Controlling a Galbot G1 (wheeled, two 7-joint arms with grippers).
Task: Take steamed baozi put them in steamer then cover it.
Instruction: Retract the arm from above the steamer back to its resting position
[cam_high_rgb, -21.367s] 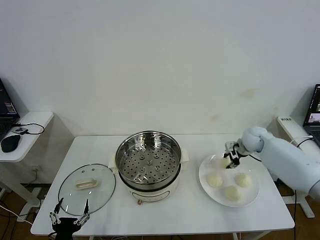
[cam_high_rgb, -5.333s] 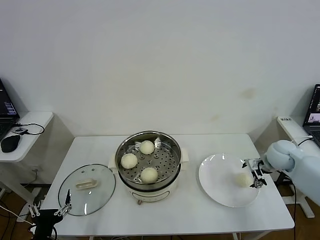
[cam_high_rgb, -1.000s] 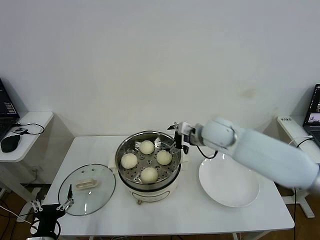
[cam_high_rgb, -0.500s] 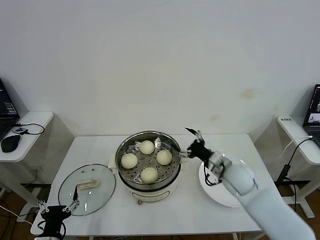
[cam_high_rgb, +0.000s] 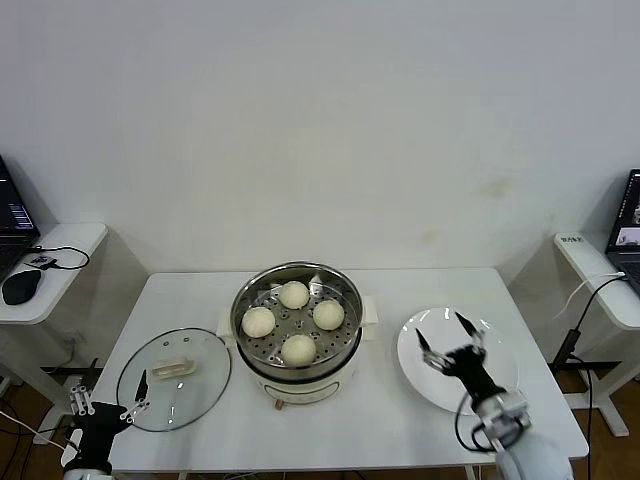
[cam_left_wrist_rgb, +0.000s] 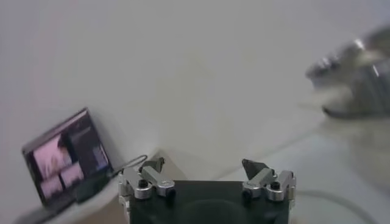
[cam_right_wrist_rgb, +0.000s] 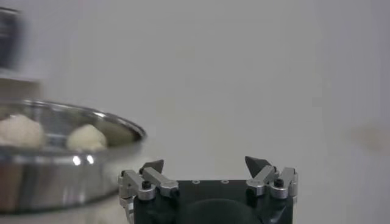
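With baozi (cam_high_rgb: 298, 348) in steamer (cam_high_rgb: 297, 330), right end effector (cam_high_rgb: 451, 341) sits apart.

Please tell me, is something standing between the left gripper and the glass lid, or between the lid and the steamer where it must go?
Nothing visible. The left gripper, open, sits just off the near edge of the glass lid, and only bare table separates the lid from the steamer, whose top is open above four baozi.

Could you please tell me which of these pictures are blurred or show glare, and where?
Head view: sharp except for the motion-blurred right arm and gripper, and evenly lit, with soft glints on the steamer rim and glass lid. Left wrist view: the steamer at the frame's edge is smeared, the left gripper crisp. Right wrist view: steamer and baozi are soft, the right gripper crisp.
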